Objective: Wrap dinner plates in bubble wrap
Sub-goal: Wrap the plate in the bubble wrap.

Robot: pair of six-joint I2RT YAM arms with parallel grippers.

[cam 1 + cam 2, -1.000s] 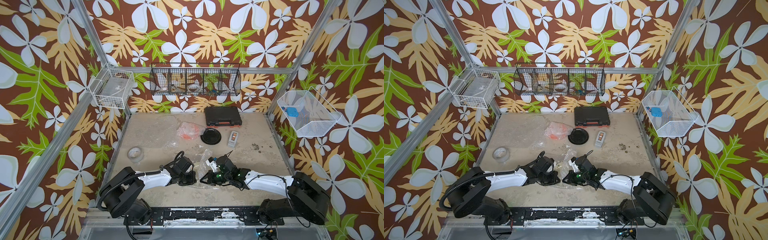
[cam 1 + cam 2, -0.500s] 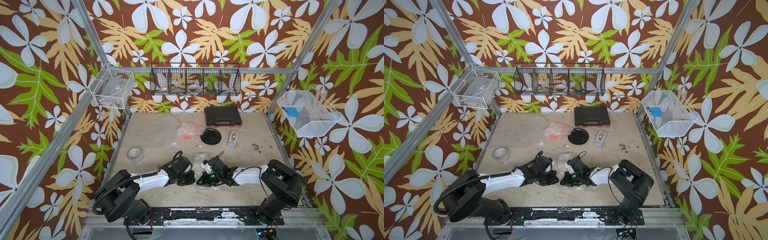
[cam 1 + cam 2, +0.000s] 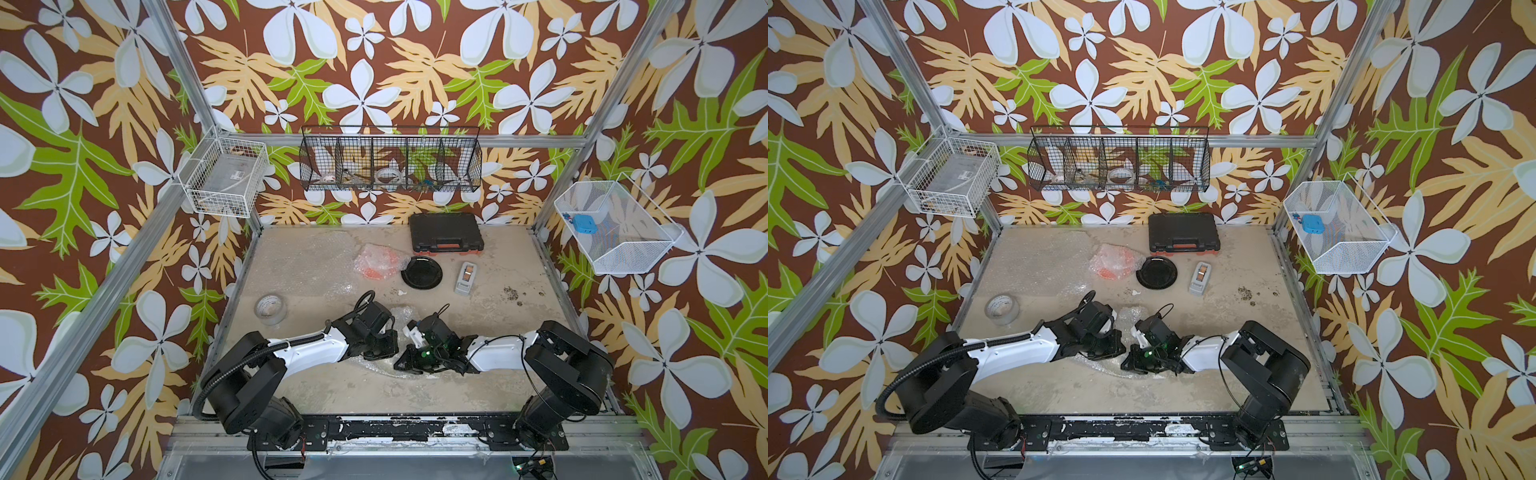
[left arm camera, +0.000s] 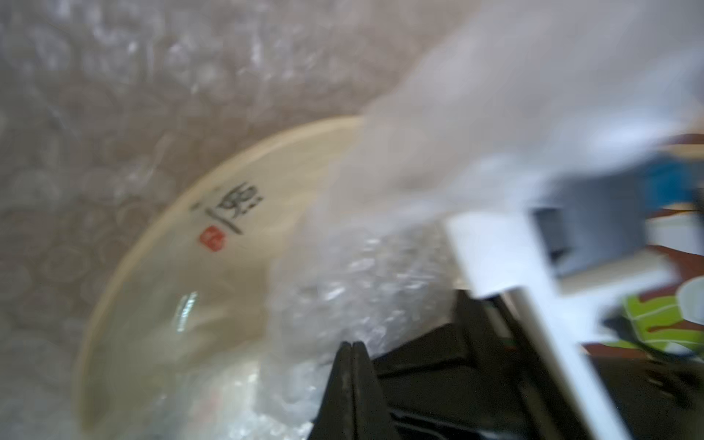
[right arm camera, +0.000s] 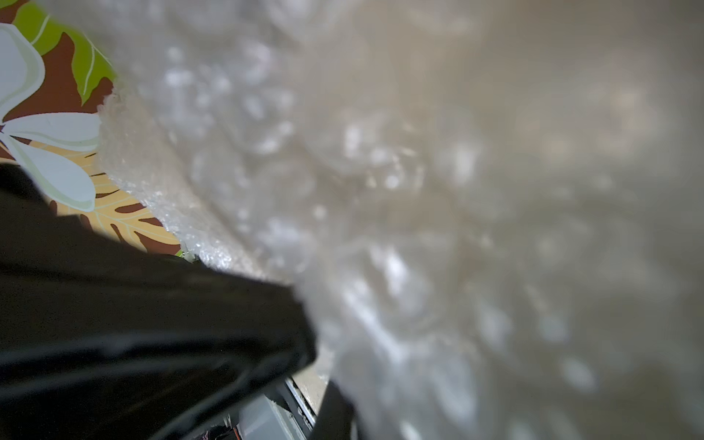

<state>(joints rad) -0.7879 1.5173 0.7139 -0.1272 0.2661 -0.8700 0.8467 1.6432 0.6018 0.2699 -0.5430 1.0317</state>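
Toward the surface's front edge, I saw the left end effector (image 4: 351,344) and right end effector (image 3: 402,363) closed at the bubble wrap (image 3: 402,316) partly covering the cream plate (image 4: 183,274).

The cream plate (image 4: 198,274) is blurred in the left wrist view and half under bubble wrap (image 4: 381,274). In both top views it cannot be made out. The right wrist view is soft over the near wrap. Toward the worktop's (image 3: 498,374) 12 o'clock, wrap veils the orange plate (image 3: 376,266). The black wire basket's (image 3: 390,162) contents are too small to tell.
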